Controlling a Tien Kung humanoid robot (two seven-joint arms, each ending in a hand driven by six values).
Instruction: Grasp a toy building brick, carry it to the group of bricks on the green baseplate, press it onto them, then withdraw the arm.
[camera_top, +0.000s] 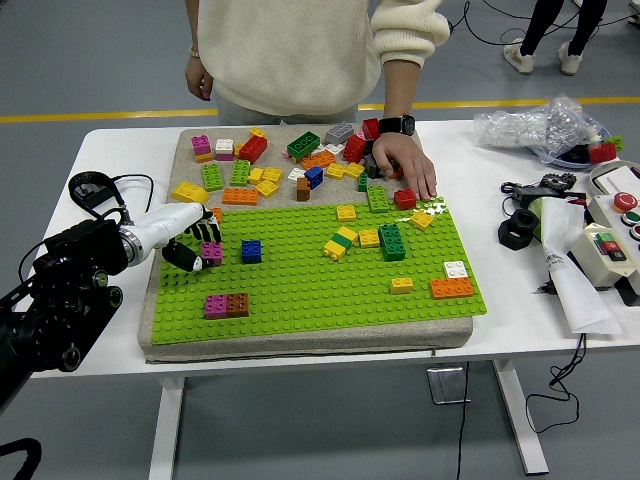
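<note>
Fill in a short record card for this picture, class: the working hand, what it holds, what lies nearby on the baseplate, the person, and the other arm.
working hand: left hand, reaching in from the left over the green baseplate's left edge
held: fingers curled on a magenta brick
nearest neighbour: blue brick, just right of it, apart
in front: magenta-and-brown pair nearer the table's near edge
loose pile: mixed bricks behind the baseplate
person: a hand resting at the pile's right end
right arm: not in view
</note>
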